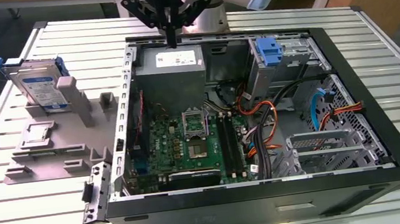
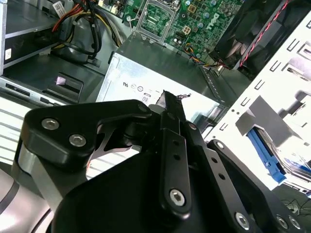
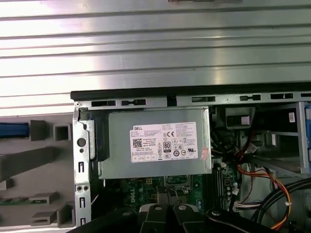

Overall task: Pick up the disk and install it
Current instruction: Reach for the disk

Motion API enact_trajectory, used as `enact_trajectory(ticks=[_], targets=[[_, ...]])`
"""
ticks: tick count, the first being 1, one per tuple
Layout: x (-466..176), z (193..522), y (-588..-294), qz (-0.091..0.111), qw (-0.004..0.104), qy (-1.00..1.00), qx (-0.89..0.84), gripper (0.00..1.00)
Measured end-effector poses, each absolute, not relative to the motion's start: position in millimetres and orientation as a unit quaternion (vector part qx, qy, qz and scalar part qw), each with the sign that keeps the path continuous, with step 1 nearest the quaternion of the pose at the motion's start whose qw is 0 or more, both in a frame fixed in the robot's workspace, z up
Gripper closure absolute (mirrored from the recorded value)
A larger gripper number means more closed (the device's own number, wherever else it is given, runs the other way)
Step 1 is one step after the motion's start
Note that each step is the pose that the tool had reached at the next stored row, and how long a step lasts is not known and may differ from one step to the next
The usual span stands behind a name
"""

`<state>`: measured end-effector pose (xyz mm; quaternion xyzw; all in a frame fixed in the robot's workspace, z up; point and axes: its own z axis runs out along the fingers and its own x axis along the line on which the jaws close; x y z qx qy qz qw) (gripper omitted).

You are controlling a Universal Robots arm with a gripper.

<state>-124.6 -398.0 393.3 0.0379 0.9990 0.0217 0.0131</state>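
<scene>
The gripper [image 1: 172,41], fingers pressed together on nothing, hangs pointing straight down just above the power supply [image 1: 171,65], inside the open case [image 1: 268,191]; the arm reaches in from behind the case. Nothing of the task looks done. The disk [image 1: 39,87] stands upright in the grey rack [image 1: 54,144] at the exterior view's left, well apart from the gripper. The bay by the blue latch [image 1: 269,53] appears to hold no drive, so both pickup and installing remain.

The disk [image 1: 37,84] is silver-grey with a blue-and-white label and blue rails. The motherboard [image 1: 188,144] is green; the claw [image 1: 171,42], black.
</scene>
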Motion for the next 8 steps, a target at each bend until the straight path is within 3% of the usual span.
enact_trajectory(ticks=[8], targets=[[-128.0,393.3,-391.6,0.022,0.013,0.999,0.038,0.9]])
